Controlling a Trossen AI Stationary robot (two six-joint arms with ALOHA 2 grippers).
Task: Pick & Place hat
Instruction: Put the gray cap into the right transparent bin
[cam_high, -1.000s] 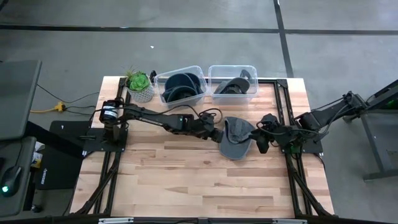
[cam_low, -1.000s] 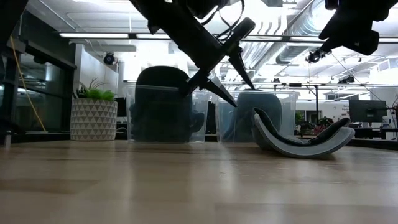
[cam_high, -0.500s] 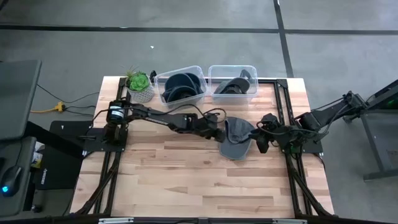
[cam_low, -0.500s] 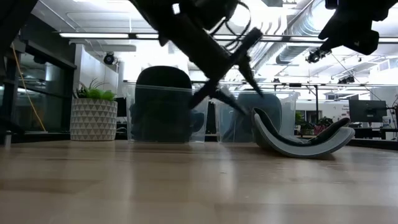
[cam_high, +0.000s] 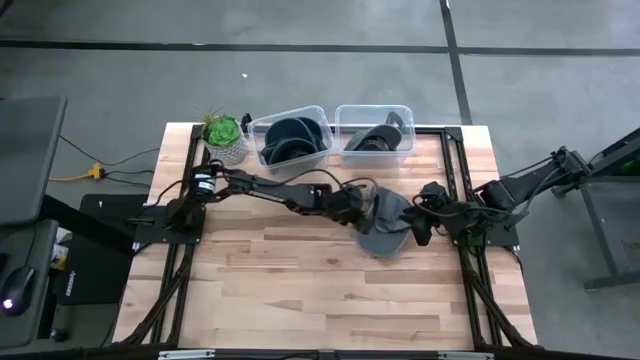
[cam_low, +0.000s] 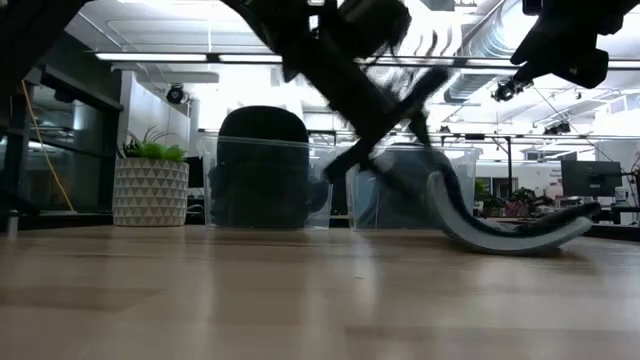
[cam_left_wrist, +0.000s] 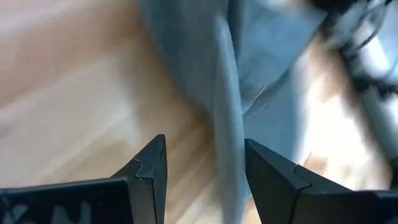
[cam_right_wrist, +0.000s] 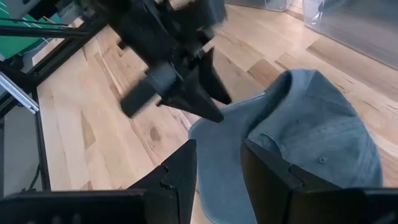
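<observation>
Since a second ago our left gripper (cam_high: 362, 207) has slid right onto the hat (cam_high: 385, 222) at frame centre, jaws open astride what looks like its brim; we should close squarely before lifting. Right gripper (cam_high: 421, 231) waits open just beside the hat.
</observation>
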